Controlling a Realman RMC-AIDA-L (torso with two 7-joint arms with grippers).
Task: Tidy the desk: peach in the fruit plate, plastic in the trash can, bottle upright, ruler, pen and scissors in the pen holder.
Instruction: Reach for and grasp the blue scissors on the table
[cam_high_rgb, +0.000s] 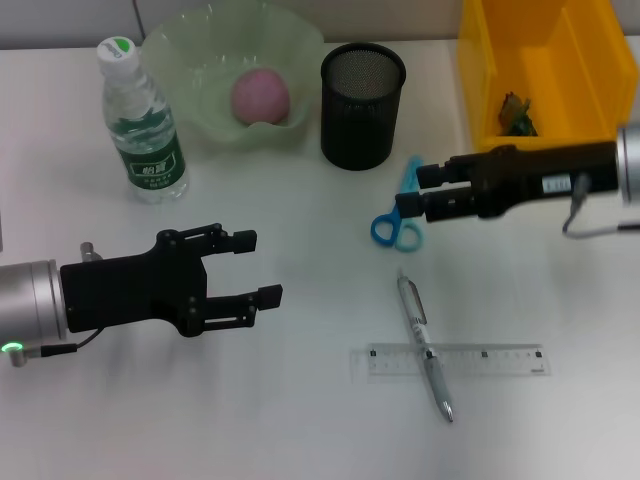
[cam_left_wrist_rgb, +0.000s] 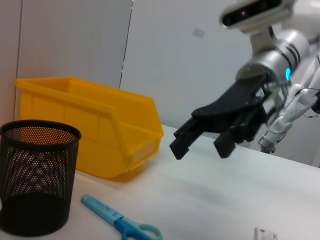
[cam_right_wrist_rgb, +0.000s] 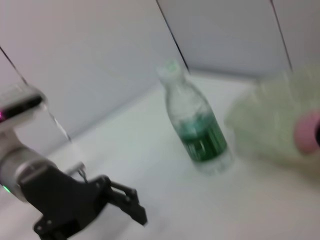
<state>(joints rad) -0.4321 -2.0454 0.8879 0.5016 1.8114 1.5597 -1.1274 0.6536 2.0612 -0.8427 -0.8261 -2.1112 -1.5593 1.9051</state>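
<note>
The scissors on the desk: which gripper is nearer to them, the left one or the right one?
Right. The right gripper hangs just above the blue scissors, beside their handles. The left gripper, open, hovers well away, over bare desk near the robot's left side.

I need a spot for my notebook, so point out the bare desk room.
Bare patches: the near strip in front of the left gripper and the ruler, and the middle between the bottle and the scissors. Crowded: around the pen and the right gripper.
</note>
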